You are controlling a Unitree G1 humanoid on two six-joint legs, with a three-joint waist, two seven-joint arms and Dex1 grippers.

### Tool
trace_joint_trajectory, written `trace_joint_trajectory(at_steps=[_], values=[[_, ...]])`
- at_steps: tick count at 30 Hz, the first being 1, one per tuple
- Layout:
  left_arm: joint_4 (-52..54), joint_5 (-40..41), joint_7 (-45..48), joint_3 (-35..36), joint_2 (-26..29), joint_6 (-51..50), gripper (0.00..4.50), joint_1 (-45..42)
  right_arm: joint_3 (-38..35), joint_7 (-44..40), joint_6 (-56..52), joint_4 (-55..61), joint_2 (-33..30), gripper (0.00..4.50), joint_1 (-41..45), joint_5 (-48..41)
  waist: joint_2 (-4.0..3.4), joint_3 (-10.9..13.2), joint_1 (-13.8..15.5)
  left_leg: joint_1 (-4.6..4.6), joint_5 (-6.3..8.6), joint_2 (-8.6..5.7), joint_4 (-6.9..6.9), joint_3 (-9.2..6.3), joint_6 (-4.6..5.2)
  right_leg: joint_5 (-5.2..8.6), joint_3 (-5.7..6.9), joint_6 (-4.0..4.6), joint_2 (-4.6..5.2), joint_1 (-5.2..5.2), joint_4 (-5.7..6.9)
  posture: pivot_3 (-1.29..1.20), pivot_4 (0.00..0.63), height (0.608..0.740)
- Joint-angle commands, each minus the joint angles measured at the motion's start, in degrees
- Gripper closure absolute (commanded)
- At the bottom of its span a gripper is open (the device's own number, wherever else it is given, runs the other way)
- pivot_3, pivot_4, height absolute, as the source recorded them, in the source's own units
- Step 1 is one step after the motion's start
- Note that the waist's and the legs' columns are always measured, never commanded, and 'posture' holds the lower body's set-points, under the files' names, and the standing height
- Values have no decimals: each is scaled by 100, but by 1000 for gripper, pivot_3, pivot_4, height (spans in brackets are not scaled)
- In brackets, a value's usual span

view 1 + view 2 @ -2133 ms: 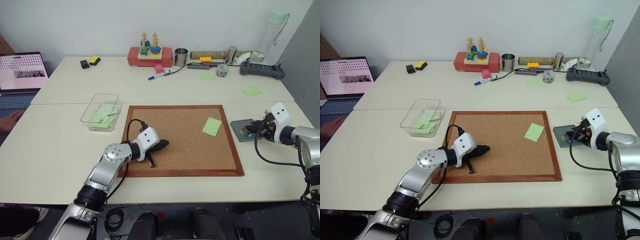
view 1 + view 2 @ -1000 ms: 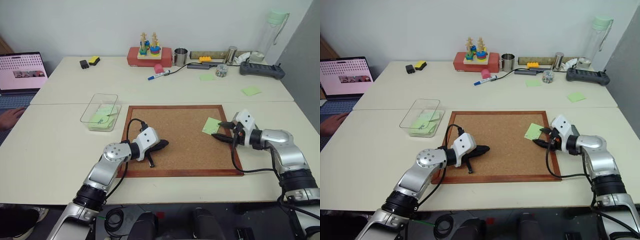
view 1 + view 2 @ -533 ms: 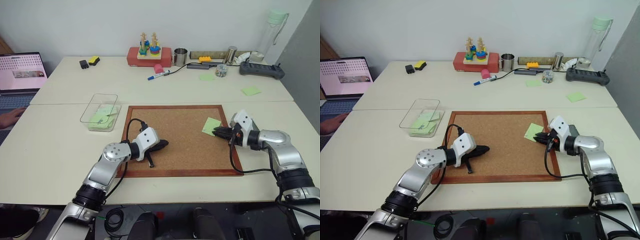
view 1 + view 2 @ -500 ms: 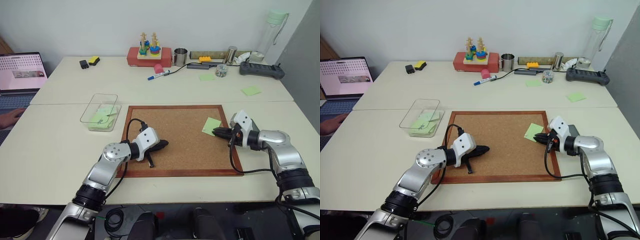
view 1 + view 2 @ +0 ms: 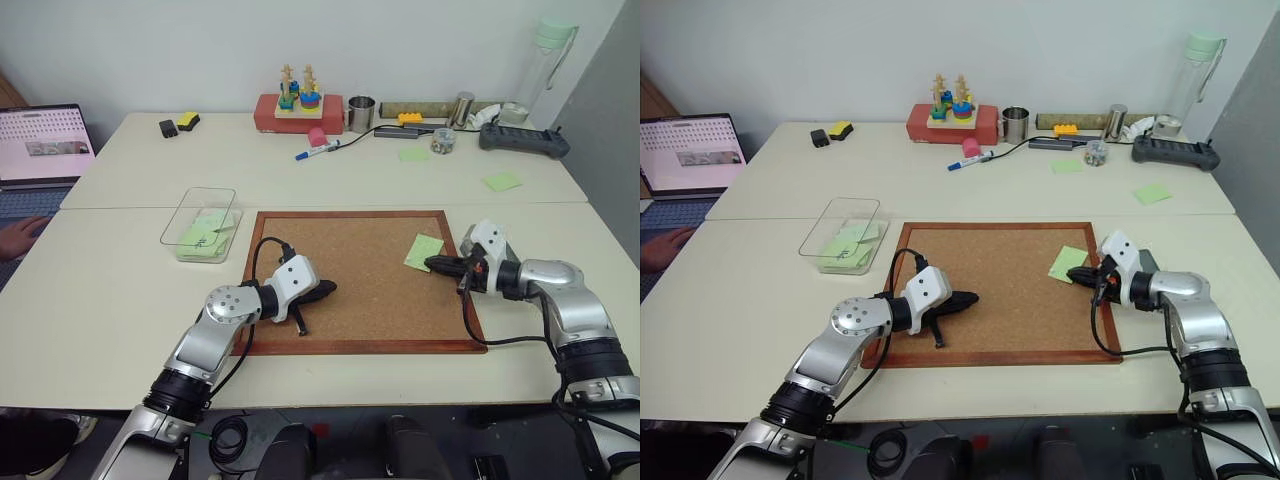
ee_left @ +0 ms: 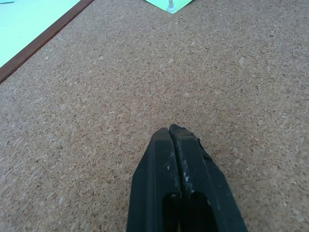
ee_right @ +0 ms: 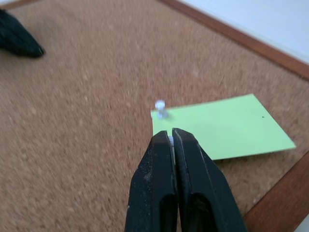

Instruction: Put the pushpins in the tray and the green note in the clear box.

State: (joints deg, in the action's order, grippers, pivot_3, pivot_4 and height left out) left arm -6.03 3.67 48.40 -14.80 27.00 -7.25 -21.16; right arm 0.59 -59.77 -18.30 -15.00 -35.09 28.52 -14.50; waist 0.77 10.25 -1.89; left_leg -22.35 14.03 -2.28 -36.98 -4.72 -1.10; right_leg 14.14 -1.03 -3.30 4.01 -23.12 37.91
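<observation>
Right gripper (image 7: 172, 137): pinched shut at pale green square paper note (image 7: 227, 126), pinned on wood-framed corkboard (image 5: 340, 290); open a second ago.
Left gripper (image 6: 170, 131): closed, empty, resting on cork.

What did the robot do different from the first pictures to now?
The right end effector swung from over the grey tray across to the green note on the corkboard, opened on the way, then shut with its tip at the note's edge. The left end effector stayed shut on the corkboard; the note stayed put.
</observation>
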Motion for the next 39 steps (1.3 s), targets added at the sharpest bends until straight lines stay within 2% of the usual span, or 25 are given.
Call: trace_joint_trajectory(at_steps=[1, 14, 21, 30, 39], values=[[-235, -241, 76, -197, 90, -160, 4500, 167, -280, 43, -230, 380, -62, 4492, 85, -287, 0, 0, 2, 0, 0, 0, 0, -1, 0, 0, 0, 0, 0, 0, 0, 0, 150, 740], [-202, -226, 69, -222, 96, -190, 4500, 192, -715, 414, -772, 588, -89, 4492, 61, -694, 0, 0, 4, 0, 0, 0, 0, -2, 0, 0, -1, 0, 1, 0, -1, 0, 150, 740], [-188, -221, 49, -221, 93, -182, 4500, 206, -1162, 847, -872, 22, -599, 4492, 41, -457, 0, 0, 10, -1, 0, -1, 0, 1, 0, 0, -1, 0, 1, 1, -1, 0, 150, 740], [-223, -219, 81, -248, 80, -158, 4500, 161, -1149, 1273, -832, -600, -884, 4492, -93, -110, -6, -5, 2, 0, 0, -2, 1, 15, 1, 0, -3, 0, 1, 2, -1, 0, 150, 740], [-191, -215, 78, -241, 102, -184, 4500, 199, -1108, 1203, -890, -585, -866, 2803, -149, -87, -8, -6, 2, -1, 0, -1, 0, 14, 1, 0, -2, 0, 1, 2, -1, 0, 150, 740]])
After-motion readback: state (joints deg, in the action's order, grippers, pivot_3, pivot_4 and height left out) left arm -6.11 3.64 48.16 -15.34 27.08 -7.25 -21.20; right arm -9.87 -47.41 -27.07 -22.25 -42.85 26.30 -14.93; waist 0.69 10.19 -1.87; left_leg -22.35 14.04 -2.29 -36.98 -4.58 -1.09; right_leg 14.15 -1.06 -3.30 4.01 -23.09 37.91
